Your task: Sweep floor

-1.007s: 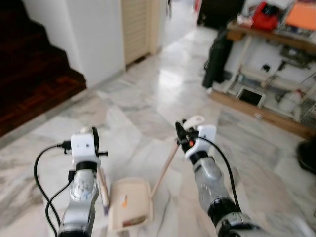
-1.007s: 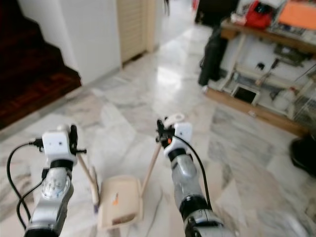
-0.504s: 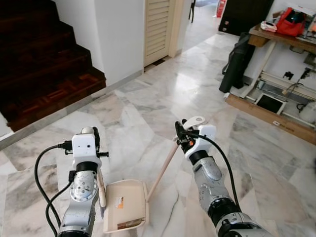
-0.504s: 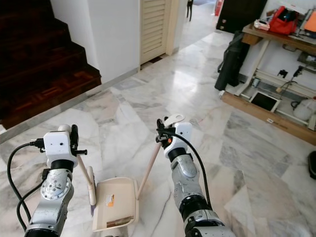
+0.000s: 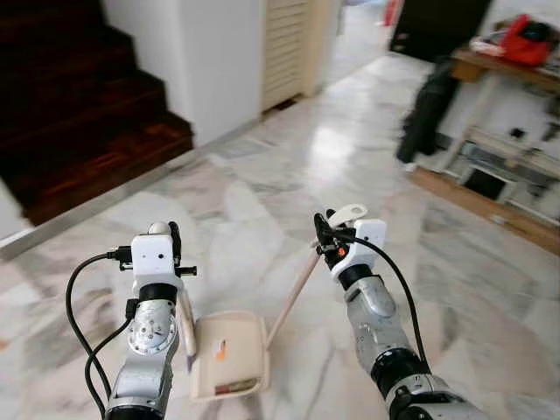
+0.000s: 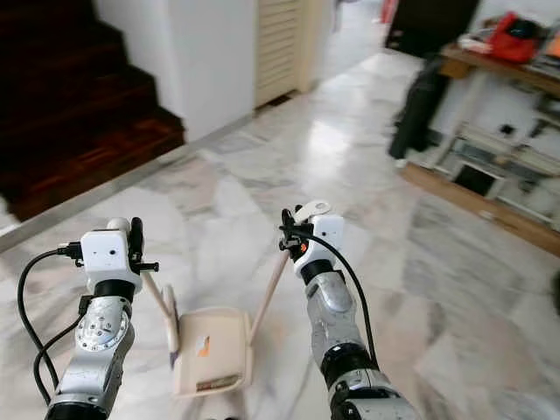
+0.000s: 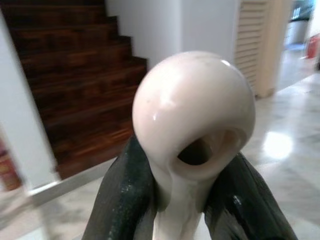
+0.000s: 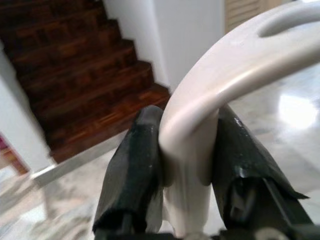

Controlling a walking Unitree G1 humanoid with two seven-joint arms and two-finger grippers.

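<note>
Grey-veined white marble floor spreads ahead of me, glossy with window glare. My left gripper has its fingers clamped on the cream plastic broom handle, whose rounded end with a hanging hole pokes up between them. My right gripper is clamped on the cream dustpan handle, just below its looped grip. From the head camera, that thin pale stick slants down to the cream plastic dustpan, which sits flat on the floor between my two arms, close in front of me, with a small orange mark and some brownish debris inside. Dark wooden stairs rise on my left beside a white wall and a louvred cream door. On my right stands a cluttered wooden workbench with a red bag on top and a black bag leaning against it.
</note>
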